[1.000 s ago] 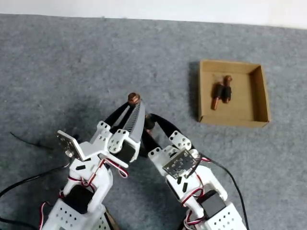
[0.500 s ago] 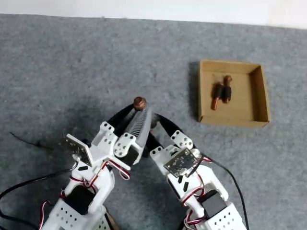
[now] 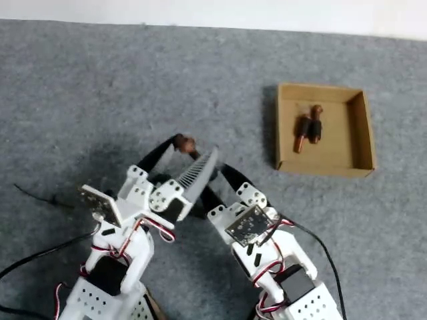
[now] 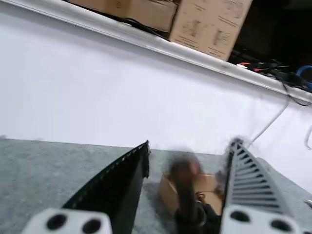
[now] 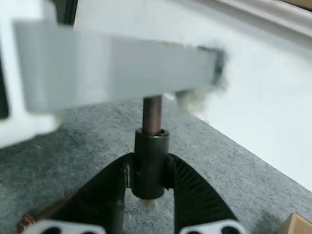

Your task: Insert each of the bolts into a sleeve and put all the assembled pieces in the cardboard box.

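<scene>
1. The left gripper [image 4: 191,146] is held with its fingers apart, one on each side of a brown bolt [image 4: 184,181].
2. The bolt's shaft is seen rising out of a black sleeve [image 5: 150,146], which is clamped between the fingers of the right gripper [image 5: 150,168].
3. A cardboard box [image 3: 288,127] is set well apart from both arms on the grey table [image 3: 100,80], and two assembled pieces [image 3: 307,128] are lying inside it.

Left pincer [image 4: 191,146] agape — right pincer [image 5: 148,168] clamped

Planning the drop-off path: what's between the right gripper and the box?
Only bare carpet. The high view shows nothing lying between the right gripper and the box.
</scene>
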